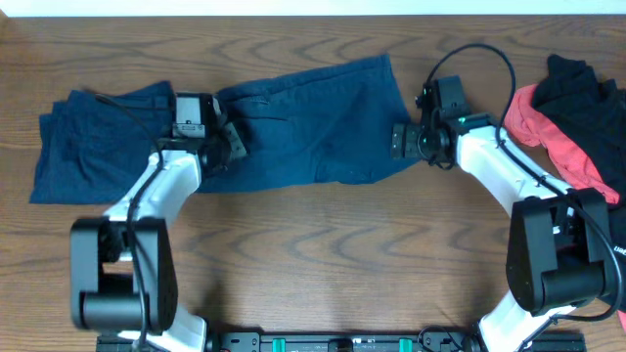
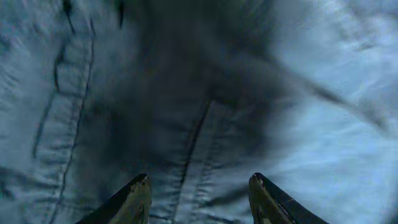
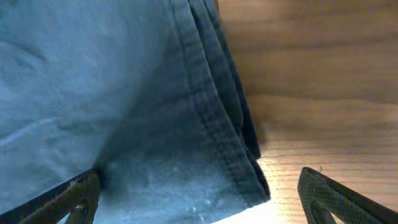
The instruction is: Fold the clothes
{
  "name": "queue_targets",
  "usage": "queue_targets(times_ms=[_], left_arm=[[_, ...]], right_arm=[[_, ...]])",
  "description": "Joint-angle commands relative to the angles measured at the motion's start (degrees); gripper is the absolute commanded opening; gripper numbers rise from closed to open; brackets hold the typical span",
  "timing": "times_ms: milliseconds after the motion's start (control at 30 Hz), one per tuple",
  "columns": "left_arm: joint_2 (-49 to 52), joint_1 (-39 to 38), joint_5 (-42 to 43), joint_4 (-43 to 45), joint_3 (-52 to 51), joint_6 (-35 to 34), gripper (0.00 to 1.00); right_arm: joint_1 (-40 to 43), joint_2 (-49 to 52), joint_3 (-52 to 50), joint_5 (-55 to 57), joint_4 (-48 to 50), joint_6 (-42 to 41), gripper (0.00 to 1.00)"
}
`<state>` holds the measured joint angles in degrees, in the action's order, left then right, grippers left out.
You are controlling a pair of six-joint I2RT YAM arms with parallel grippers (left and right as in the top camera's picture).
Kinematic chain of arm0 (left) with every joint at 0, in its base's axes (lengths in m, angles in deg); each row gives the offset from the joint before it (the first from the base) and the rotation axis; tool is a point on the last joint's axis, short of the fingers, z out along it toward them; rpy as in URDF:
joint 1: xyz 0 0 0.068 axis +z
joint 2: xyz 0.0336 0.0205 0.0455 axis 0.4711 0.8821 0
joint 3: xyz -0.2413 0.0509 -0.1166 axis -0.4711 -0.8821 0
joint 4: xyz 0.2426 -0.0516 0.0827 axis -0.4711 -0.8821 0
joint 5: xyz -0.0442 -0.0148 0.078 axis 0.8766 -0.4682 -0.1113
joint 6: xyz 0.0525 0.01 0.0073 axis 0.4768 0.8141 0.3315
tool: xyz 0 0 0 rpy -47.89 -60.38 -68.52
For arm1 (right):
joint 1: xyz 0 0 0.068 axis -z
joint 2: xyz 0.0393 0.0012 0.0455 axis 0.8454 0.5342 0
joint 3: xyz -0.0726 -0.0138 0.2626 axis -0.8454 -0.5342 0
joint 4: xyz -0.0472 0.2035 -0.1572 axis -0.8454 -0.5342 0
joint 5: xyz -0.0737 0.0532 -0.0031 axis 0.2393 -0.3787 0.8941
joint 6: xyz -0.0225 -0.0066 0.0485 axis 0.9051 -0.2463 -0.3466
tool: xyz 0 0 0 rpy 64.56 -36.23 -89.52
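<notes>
Early going: navy shorts [image 1: 293, 117] are lying spread along the far edge, unfolded; left gripper [image 2: 199, 193] is hovering half-open over their left end; right gripper [image 3: 199, 193] is gaping at the hem; black and coral clothes [image 1: 577, 112] are waiting heaped at the right edge.

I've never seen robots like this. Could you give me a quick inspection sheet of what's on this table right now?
Surface: wooden table, brown grain.
Job's things: navy shorts spread mid-table; more navy cloth at left; black garment on coral-red garment, heaped at right.
Clutter: nothing seen.
Grippers: left gripper half-open over navy fabric; right gripper open at the shorts' hem.
Cables: black cable loops above right arm.
Surroundings: nothing seen.
</notes>
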<state>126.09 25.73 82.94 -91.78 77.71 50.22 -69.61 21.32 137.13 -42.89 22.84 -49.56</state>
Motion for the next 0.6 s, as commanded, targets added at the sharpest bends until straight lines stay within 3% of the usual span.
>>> queue_targets(times_ms=[0, 233, 433, 500, 567], left_arm=[[2.25, -0.24, -0.9, -0.59, 0.39, 1.14, 0.52], [3.21, -0.24, -1.57, -1.25, 0.35, 1.16, 0.53], [3.21, -0.24, -1.55, -2.91, 0.35, 1.16, 0.53], [3.21, -0.24, -1.55, -3.23, 0.35, 1.16, 0.53], [3.21, -0.24, -1.55, -3.78, 0.33, 1.16, 0.53]], right_arm=[[0.15, -0.28, -2.12, -1.01, 2.05, 0.39, 0.98], [0.15, -0.28, -6.27, -2.8, 8.7, -0.02, 0.84], [0.15, -0.28, -8.11, -2.43, 10.27, -0.02, 0.77], [0.15, -0.28, -8.13, -1.84, 10.25, -0.02, 0.67], [0.15, -0.28, -8.13, -0.9, 10.19, -0.13, 0.48]])
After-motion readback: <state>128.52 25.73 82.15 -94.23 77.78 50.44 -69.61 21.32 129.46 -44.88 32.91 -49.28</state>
